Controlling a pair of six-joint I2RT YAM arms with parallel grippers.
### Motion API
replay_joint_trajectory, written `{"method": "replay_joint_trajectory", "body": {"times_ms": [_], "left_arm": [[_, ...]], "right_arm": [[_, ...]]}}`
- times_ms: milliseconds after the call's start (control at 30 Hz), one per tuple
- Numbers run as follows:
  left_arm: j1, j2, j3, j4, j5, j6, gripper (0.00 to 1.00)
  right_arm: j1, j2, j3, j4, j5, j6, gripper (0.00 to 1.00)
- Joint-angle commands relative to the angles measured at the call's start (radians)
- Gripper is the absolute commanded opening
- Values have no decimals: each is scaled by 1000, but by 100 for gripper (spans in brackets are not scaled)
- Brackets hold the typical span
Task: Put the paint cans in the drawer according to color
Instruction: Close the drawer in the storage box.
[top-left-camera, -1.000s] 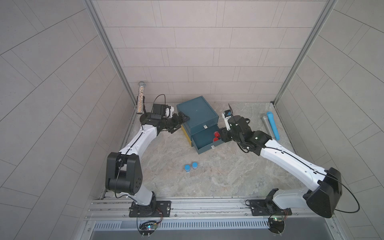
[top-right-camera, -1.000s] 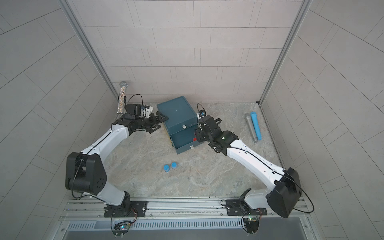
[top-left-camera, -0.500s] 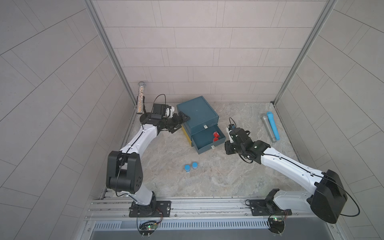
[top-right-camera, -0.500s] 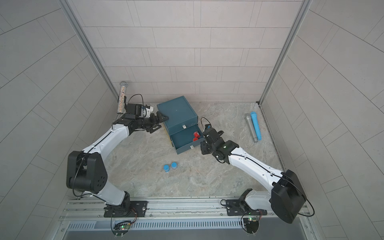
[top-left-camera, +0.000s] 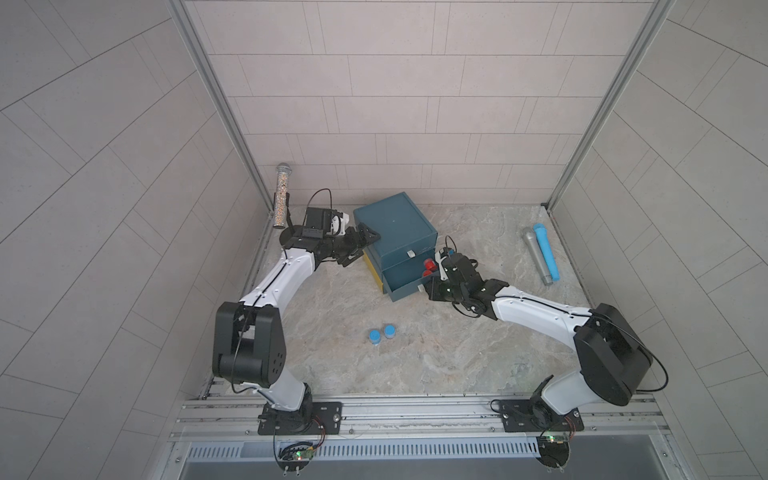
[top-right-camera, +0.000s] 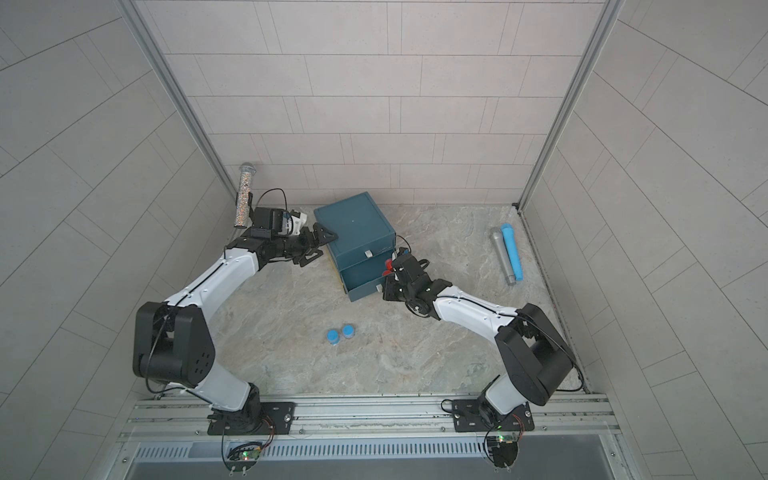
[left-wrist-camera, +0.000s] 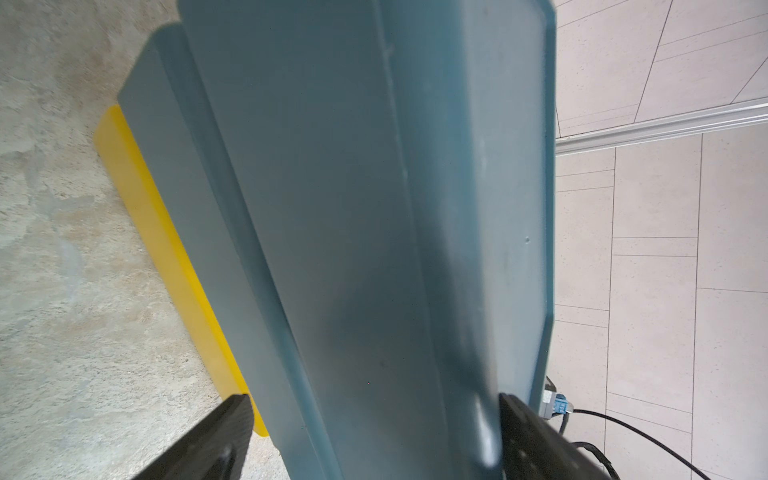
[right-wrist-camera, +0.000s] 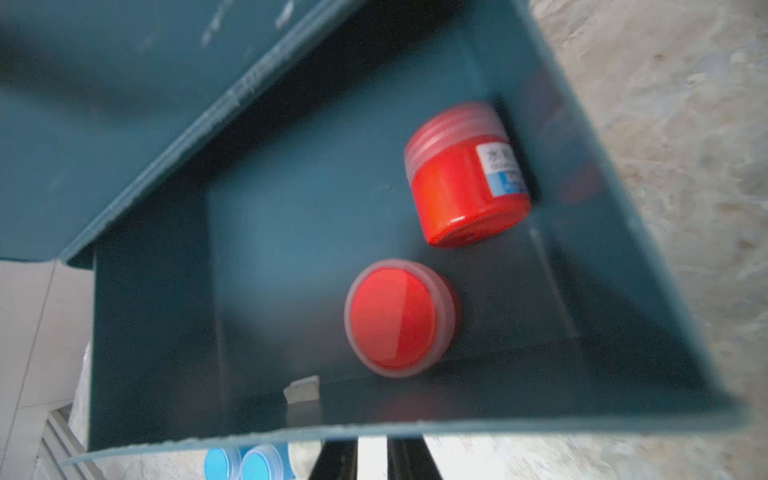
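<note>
Two red paint cans (right-wrist-camera: 399, 318) already sit in the open lower drawer (right-wrist-camera: 602, 249) of a teal cabinet (top-left-camera: 390, 224) at the back of the stone-patterned counter (top-left-camera: 457, 353): one stands lid up, and the other (right-wrist-camera: 465, 174) lies on its side against the drawer wall. Two blue paint cans (top-left-camera: 375, 336) stand touching each other in the open, well apart from the cabinet and nearer the robot's base; no white ones show anywhere. The right end effector (top-left-camera: 432, 286) hangs just outside the drawer's front corner, its dark fingers (right-wrist-camera: 336, 461) drawn almost together with nothing between them. The left end effector (top-left-camera: 361, 249) is spread wide about the cabinet's left side edge, seemingly steadying it, though I cannot tell how hard it presses. These little jars look light and rigid, with smooth plastic sides that might slip, so I would pinch one across the ribbed lid or straight across the body from above. Since the blue pair touch, fingers coming down between them could knock one over and send it rolling. A blue microphone (top-left-camera: 546, 253) and a silver microphone (top-left-camera: 538, 257) lie side by side to the right, clear of any path, and a glittery microphone (top-left-camera: 281, 195) leans on the left wall. Above the open drawer, the closed upper drawer front overhangs it, narrowing the way in.
</note>
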Motion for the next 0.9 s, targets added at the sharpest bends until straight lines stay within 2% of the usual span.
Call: {"method": "replay_joint_trajectory", "body": {"times_ms": [0, 367, 667, 867], "left_arm": [[-1, 47, -12, -94, -61, 11, 97], [-1, 42, -12, -94, -63, 11, 97], [-1, 37, -12, -94, -60, 11, 97], [-1, 29, -12, -94, -61, 11, 97]], "right_arm": [[-4, 11, -6, 171, -24, 91, 18], [-22, 135, -9, 390, -47, 237, 18], [-49, 278, -62, 750, -79, 433, 22], [-46, 310, -69, 797, -97, 427, 30]]}}
